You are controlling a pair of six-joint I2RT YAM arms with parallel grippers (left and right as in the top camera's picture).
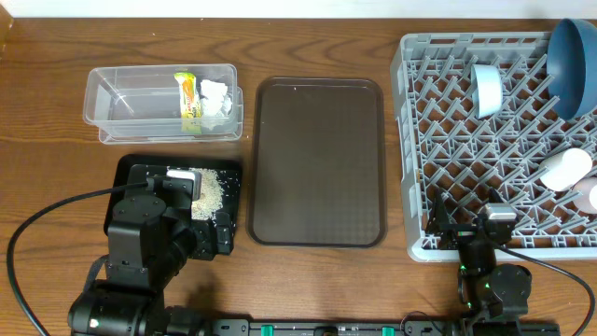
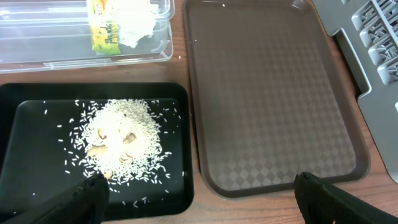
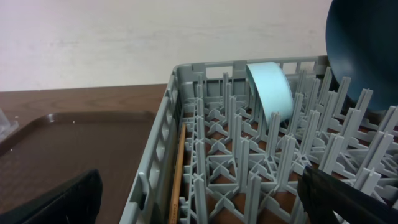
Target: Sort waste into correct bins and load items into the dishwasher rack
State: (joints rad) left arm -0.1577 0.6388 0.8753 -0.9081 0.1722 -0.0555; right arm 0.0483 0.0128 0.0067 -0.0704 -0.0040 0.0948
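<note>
The clear tub (image 1: pixel 140 98) holds the yellow-green wrapper (image 1: pixel 189 101) and white tissue (image 1: pixel 216 95). The black tray (image 1: pixel 131 168) holds a pile of rice scraps (image 1: pixel 207 191), also in the left wrist view (image 2: pixel 121 140). My left gripper (image 2: pixel 199 202) is open and empty above the black tray's near right corner. The grey rack (image 1: pixel 415 140) holds the dark blue bowl (image 1: pixel 574 51), light blue bowl (image 1: pixel 486 89), pale cup (image 1: pixel 566 170) and pink cup (image 1: pixel 590 194). Chopsticks (image 3: pixel 177 174) lie inside its left wall. My right gripper (image 3: pixel 205 205) is open and empty over the rack's near left corner.
The brown serving tray (image 1: pixel 319 159) lies bare between the black tray and the rack. The left arm (image 1: pixel 140 233) covers the near part of the black tray. Cables loop outward from both arms.
</note>
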